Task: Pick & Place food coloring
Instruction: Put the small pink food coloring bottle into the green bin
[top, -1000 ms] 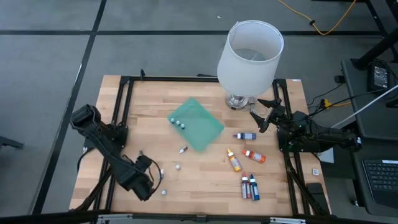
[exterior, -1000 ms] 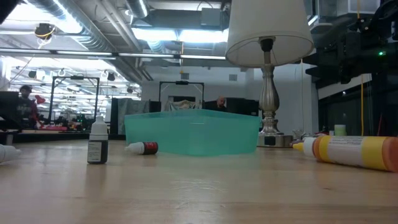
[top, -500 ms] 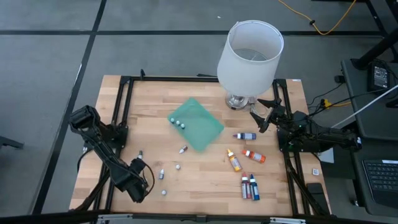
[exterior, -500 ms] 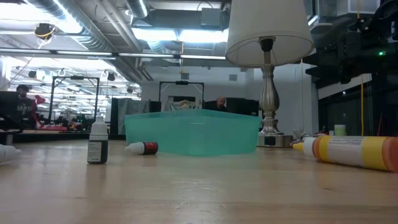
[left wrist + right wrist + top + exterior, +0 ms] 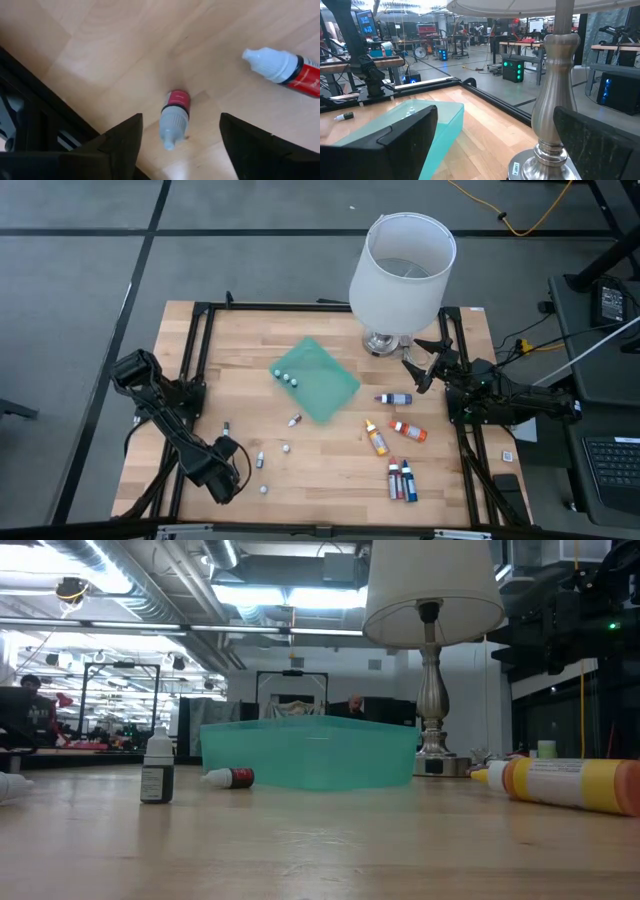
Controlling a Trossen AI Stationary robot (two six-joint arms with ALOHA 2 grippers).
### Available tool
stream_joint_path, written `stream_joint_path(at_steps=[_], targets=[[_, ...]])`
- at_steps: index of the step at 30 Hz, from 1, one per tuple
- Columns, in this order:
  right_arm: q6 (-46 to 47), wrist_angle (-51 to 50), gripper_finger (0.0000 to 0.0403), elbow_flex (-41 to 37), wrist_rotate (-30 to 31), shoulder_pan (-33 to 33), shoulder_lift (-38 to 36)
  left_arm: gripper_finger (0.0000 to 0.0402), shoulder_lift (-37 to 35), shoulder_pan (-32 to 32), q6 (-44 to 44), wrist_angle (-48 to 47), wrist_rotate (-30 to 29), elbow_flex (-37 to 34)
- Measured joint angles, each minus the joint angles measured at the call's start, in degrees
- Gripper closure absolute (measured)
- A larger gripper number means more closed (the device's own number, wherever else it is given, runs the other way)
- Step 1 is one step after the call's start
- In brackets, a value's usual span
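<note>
Left gripper at lower left of the high view, fingers spread, grasping nothing. Left wrist view: a tiny bottle is between them, standing upright; another beside it. Larger bottles lie lower right, three small ones on the green mat at centre. Right gripper waits fingers apart beside the lamp, upper right.

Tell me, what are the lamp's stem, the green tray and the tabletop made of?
The turned silver lamp stem looks like polished metal: it mirrors the room. The translucent teal square tray seems plastic, frosted, with light passing through it. The pale tabletop looks like wood: jointed strips with visible grain.
</note>
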Motion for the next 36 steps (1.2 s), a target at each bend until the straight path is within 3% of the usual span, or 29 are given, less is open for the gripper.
stream_joint_path(at_steps=[11, 20, 26, 36], targets=[[0.0, 0.0, 0.0006, 0.0, 0.0, 0.0, 0.0, 0.0271, 0.0, 0.0, 0.0, 0.1, 0.7, 0.0], [0.0, 0.0, 0.0006, 0.0, 0.0, 0.0, 0.0, 0.033, 0.0, 0.9, 2.7, 0.1, 0.7, 0.0], [0.0, 0.0, 0.0006, 0.0, 0.0, 0.0, 0.0, 0.0337, 0.0, 2.9, 5.8, -2.7, -0.2, 1.6], [0.0, 0.0, 0.0006, 0.0, 0.0, 0.0, 0.0, 0.0337, -5.4, 11.4, 16.2, -19.7, -7.7, 10.6]])
